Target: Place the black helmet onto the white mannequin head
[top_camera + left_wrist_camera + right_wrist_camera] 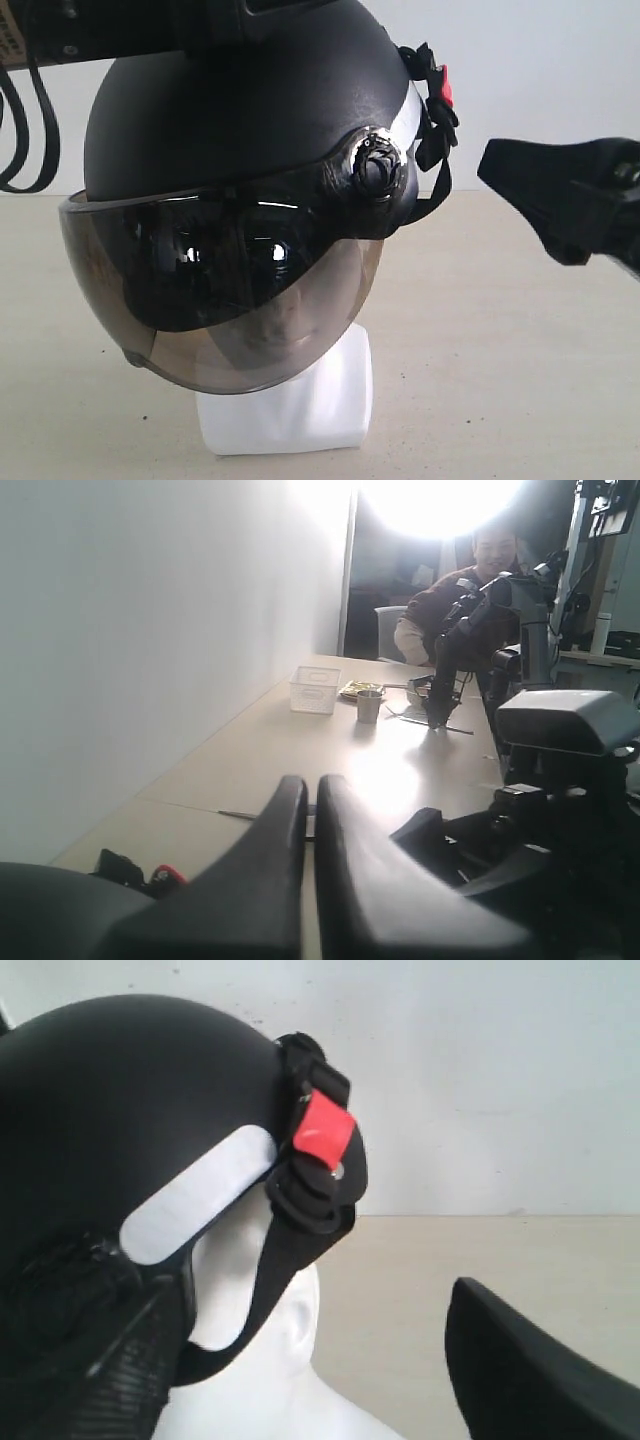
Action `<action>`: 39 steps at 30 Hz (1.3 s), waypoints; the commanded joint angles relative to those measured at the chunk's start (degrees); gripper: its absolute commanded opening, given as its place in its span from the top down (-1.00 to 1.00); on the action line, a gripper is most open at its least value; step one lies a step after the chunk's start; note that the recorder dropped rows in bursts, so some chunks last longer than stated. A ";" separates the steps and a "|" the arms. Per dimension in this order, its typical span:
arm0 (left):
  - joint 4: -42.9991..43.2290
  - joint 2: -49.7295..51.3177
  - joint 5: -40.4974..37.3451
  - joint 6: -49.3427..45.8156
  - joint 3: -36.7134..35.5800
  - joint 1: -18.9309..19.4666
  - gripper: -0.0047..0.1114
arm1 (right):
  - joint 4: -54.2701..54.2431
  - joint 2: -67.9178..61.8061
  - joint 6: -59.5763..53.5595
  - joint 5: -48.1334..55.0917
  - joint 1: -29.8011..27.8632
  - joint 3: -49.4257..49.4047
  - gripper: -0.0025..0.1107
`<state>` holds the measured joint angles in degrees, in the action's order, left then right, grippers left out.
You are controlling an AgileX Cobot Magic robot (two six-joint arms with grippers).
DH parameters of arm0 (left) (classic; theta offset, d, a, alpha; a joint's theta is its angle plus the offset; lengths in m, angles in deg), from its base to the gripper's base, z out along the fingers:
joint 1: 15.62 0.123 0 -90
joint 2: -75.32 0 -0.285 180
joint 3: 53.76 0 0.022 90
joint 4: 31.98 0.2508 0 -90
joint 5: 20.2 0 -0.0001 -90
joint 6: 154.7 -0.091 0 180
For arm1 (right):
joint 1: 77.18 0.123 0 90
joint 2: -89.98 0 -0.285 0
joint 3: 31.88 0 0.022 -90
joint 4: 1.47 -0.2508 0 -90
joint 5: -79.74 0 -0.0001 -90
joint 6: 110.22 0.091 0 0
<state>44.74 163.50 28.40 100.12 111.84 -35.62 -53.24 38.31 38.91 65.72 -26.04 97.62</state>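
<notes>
- Placement: the black helmet sits over the white mannequin head. The head's base stands on the desk, forward of the far edge that runs along the wall.
- Facing: the visor is down over the moulded face, turned toward the desk's left side and a little toward its near edge. The rear, with the chin strap and red buckle, looks toward the right side. The helmet's front-to-back long axis therefore runs roughly along the desk's length, with the front dipped slightly.
- Right gripper: it is well apart from the helmet, off its rear at about strap height, tips aimed at it. Only one finger shows clearly, so I cannot tell whether the jaws are apart.
- Left gripper: it is above the crown, fingers drawn together with only a slit between them and nothing visible in it. Whether it touches the shell is unclear.
- Judgement: the helmet looks seated. The left arm is nearer, while any final nudge along the long axis would come most easily from the right gripper's side.
</notes>
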 commanded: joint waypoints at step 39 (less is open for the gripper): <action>3.64 1.94 -8.31 0.53 -1.42 -0.05 0.84 | -4.97 -15.50 4.42 3.96 -0.24 9.96 0.32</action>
<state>44.54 163.40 26.92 100.14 111.84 -35.94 -58.89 23.07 44.28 68.74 -26.43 107.38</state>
